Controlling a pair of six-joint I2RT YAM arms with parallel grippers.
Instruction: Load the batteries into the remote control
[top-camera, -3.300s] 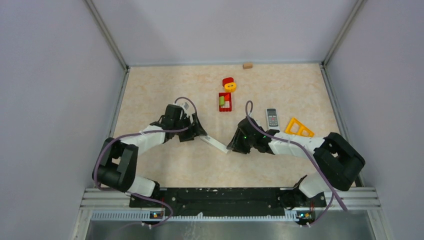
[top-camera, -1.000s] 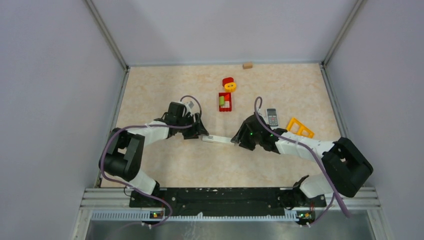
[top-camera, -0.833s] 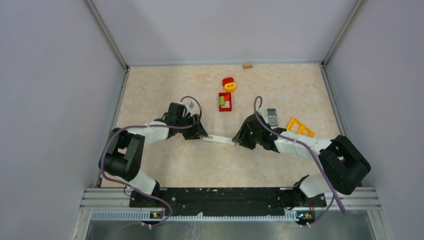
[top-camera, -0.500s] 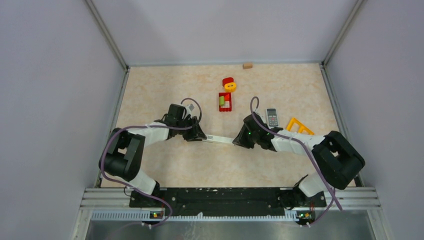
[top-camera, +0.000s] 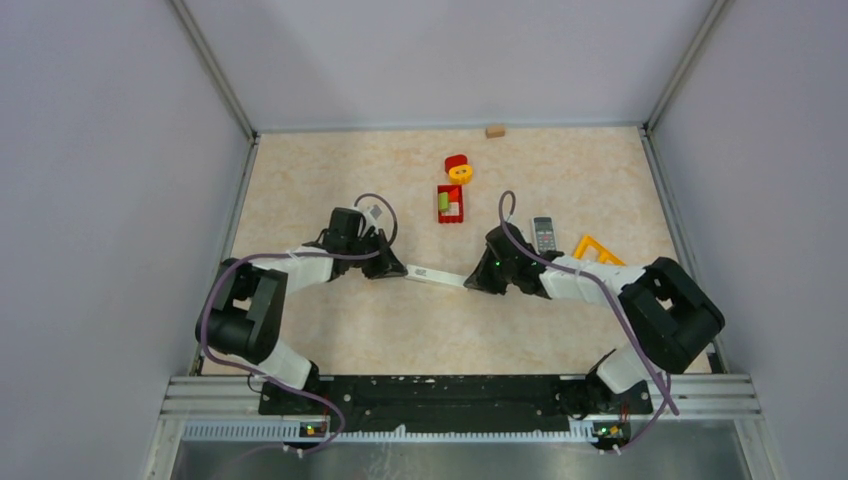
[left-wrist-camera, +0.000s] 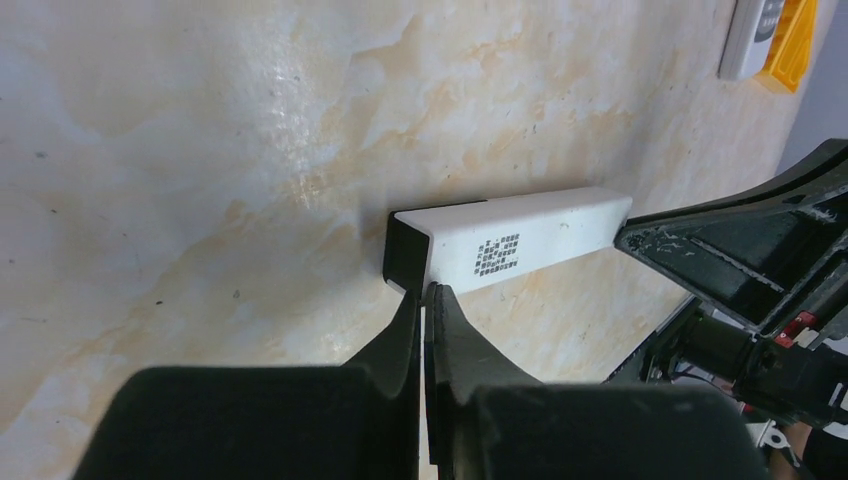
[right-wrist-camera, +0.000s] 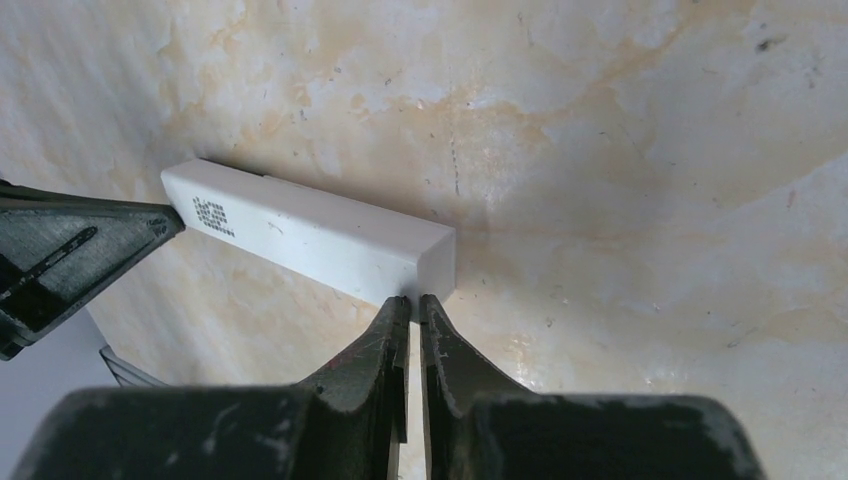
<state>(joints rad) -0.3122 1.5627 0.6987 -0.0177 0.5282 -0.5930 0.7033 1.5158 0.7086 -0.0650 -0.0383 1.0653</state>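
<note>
My left pincer (left-wrist-camera: 424, 295), fingers closed together, touched its tip to one end of the white box (left-wrist-camera: 520, 242) lying flat on the table (top-camera: 330, 330). My right pincer (right-wrist-camera: 413, 302), also closed, met the other end, apparently to steady it between them. I could make out no batteries.

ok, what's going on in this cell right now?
Both arms are working the white box, which lies flat on the table between them. The left gripper and right gripper both have their fingers closed, with the tips at opposite ends of the box, seemingly nudging or bracing it. No batteries can be made out. A grey remote lies untouched nearby.
</note>
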